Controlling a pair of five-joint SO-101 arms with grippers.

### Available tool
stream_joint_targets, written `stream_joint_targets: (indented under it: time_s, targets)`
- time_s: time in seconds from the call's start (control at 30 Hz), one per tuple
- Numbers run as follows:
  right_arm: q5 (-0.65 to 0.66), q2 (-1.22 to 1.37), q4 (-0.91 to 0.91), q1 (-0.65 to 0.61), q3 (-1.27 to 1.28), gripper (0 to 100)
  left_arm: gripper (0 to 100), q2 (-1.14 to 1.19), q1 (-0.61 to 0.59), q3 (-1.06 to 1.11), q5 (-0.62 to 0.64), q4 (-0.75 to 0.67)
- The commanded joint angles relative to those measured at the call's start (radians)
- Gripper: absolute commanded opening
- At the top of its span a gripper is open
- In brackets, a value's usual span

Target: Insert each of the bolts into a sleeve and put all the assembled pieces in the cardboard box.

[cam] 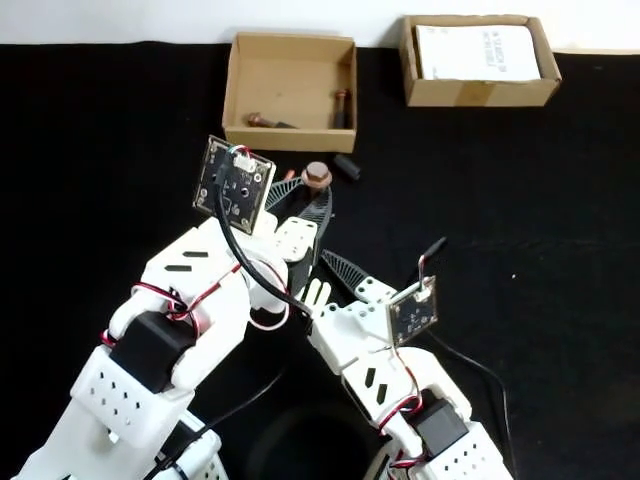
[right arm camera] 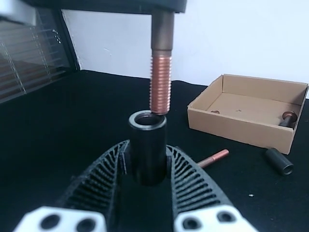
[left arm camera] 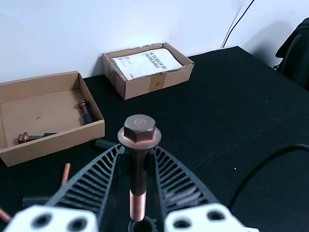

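Insertion is the step going on right now. The left tool [left arm camera: 139, 155] is pinching a copper-coloured, hex-headed metal bolt [left arm camera: 139, 133] by its shank and holding it upright, head uppermost, over the middle of the black worktop [cam: 560, 250]. Beneath it the right tool [right arm camera: 147, 159] is clamping a short black cylindrical sleeve [right arm camera: 147, 142] with the open mouth facing up. The bolt's threaded tip is hanging just at the sleeve's rim, seemingly a touch off the centre of the bore and not yet inside.

Beyond the arms the shallow brown cardboard box [cam: 232, 90] is sitting open at the far edge of the worktop. An assembled piece [cam: 265, 121] is lying near its front wall and a second assembled piece [cam: 342, 105] is resting against a side wall. A loose black sleeve [cam: 347, 167] is lying on the worktop just in front of the box, and a bare copper bolt [right arm camera: 214, 158] is lying near it. A second cardboard box [cam: 480, 93] with white printed paper [cam: 478, 50] in it is standing well apart to one side.

I'd judge the job about halfway along, with this pair being joined and at least one more waiting. The next move is asking for fine alignment: centring the tip over the bore, keeping the bolt in line with the sleeve, then pushing straight down while both tools are gripping firmly, since a tilted entry risks catching the threads on the rim
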Motion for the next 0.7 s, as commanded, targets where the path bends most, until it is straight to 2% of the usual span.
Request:
stream_joint_targets:
  time_s: [0.0,0.3,0.67]
  targets:
    - [0.000,-0.012,0.001,-0.004,0.122,0.8,1,0.002,0.013,-0.054,0.005,0.009]
    - [0.000,-0.012,0.001,-0.004,0.122,0.8,1,0.002,0.039,-0.076,0.002,0.114]
    - [0.000,-0.012,0.001,-0.004,0.122,0.8,1,0.004,0.038,-0.097,0.002,0.120]
